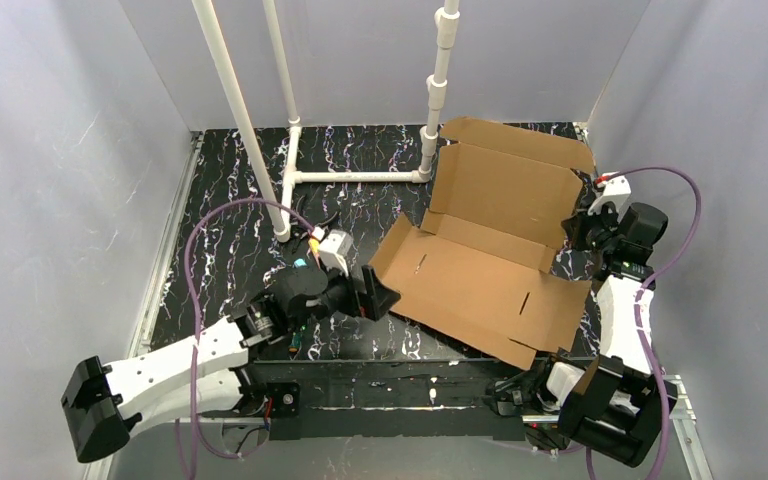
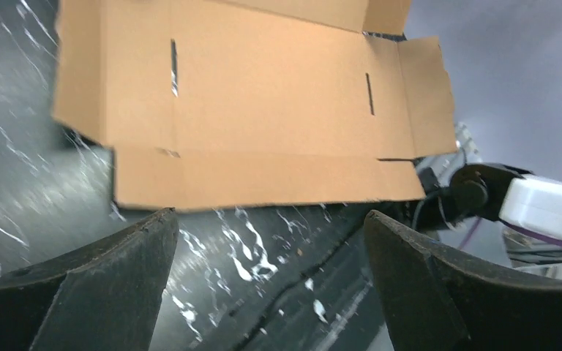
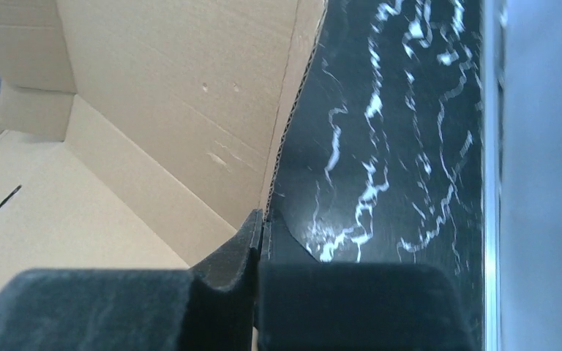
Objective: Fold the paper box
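The plain brown corrugated cardboard paper box (image 1: 480, 270) is lying half-open on the right of the black marbled desk (image 1: 230, 230), its far panel tilting up. My right pincer (image 3: 260, 223) is pinching that panel's side edge, and my left pincer (image 2: 271, 227) is gaping wide, empty, beside the near-left flap. I'm judging it light and stiff, bending only at creases, so I'm favouring flap edges for gripping.

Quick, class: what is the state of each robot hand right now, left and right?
Left hand: open, holding nothing; the paper box lies in front of it.
Right hand: closed on an edge of the paper box.
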### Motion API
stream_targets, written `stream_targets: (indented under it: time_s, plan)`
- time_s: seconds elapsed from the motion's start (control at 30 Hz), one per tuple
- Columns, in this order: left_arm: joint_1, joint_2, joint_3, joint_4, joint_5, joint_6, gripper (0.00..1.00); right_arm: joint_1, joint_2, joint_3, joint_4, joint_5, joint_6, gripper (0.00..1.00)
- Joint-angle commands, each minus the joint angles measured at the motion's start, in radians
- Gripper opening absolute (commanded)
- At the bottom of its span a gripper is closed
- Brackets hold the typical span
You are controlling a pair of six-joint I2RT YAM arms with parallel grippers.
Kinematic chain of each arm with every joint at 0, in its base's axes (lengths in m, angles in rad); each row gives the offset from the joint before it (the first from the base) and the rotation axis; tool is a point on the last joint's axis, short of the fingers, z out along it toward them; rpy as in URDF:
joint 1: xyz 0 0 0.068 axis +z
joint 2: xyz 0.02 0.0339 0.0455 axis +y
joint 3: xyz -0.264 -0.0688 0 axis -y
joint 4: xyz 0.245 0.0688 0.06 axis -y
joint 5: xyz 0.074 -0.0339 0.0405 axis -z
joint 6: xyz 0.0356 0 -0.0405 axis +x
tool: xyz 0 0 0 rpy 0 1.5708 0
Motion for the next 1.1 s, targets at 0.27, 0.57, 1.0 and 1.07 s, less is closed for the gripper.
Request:
stream_targets:
  time_s: [0.27,0.57,1.0,1.07]
  plan:
    - [0.248,0.355,0.26,0.248,0.241,0.312,0.98,0.004,0.031,-0.026,0.186,-0.454,-0.222,0.01]
    - [0.353,0.505,0.331,0.339,0.317,0.342,0.92,0.06,0.136,0.025,0.26,-0.499,-0.255,0.01]
    - [0.519,0.487,0.296,0.352,0.388,0.255,0.98,0.122,0.218,0.058,0.289,-0.509,-0.263,0.01]
    - [0.543,0.469,0.283,0.353,0.42,0.231,0.98,0.126,0.223,0.057,0.292,-0.507,-0.258,0.01]
